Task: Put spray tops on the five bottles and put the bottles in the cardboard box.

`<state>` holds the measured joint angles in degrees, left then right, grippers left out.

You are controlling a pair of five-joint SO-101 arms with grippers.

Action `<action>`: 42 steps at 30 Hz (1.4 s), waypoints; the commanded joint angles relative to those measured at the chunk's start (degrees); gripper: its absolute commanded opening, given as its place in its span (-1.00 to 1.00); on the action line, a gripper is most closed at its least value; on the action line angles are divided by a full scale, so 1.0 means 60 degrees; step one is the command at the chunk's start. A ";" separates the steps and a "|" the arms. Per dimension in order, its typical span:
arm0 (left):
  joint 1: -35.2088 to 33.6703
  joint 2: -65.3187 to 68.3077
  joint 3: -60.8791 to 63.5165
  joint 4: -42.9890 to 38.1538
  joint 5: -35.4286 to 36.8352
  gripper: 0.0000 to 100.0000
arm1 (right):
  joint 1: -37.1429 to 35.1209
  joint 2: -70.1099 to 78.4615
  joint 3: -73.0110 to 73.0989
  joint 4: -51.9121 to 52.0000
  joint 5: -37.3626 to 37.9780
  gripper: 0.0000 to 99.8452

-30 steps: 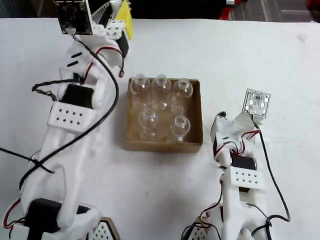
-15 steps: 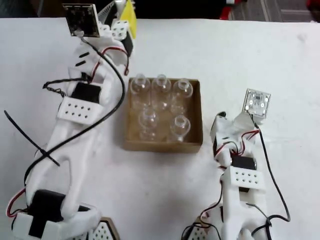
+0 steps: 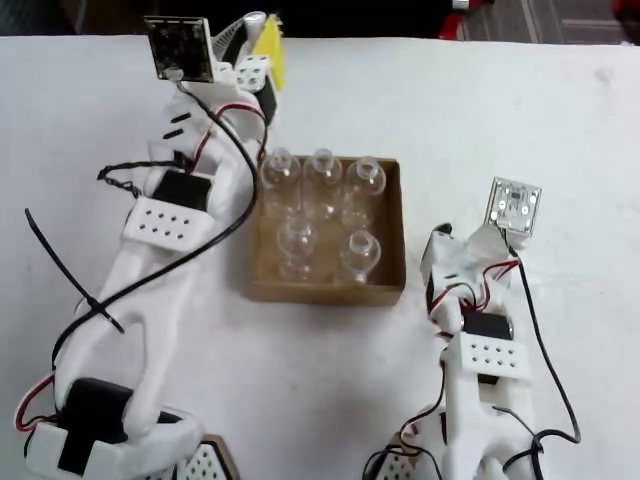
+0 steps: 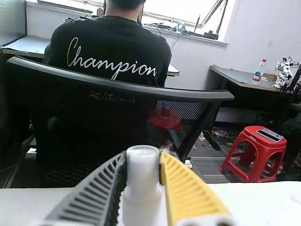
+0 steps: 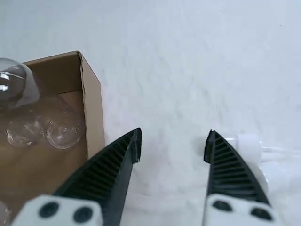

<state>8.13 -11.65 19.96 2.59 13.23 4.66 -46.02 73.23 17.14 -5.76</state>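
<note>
On the left side of the table the left arm lies stretched out toward the far edge. There the left gripper is clamped on a white spray top, held upright between its grey and yellow fingers and lifted above the table surface. In the middle of the table sits the cardboard box, and all five bottles stand upright inside it, three in the far row and two in the near row, packed close together, their necks open. To the right of the box, just beside its near right corner, the right arm is folded low. The right gripper is spread wide and holds nothing, its black fingers pointing down at bare table. A second spray top lies on the table just beside the finger farther from the box.
</note>
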 commanded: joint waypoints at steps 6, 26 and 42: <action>0.0125 0.0403 0.0410 -0.1084 -0.0103 -0.95 | 0.0081 0.0022 -0.0059 -0.0212 0.0147 -0.60; 0.0842 0.0095 0.2857 -0.2857 -0.0132 -0.95 | 0.0081 0.0007 -0.0059 -0.0227 0.0147 -0.60; 0.1004 0.0007 0.4923 -0.5509 -0.1538 -0.96 | 0.0081 0.0007 -0.0073 -0.0227 0.0147 -0.60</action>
<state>12.88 -8.57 45.36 -19.65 9.45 4.66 -46.02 73.23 17.14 -5.76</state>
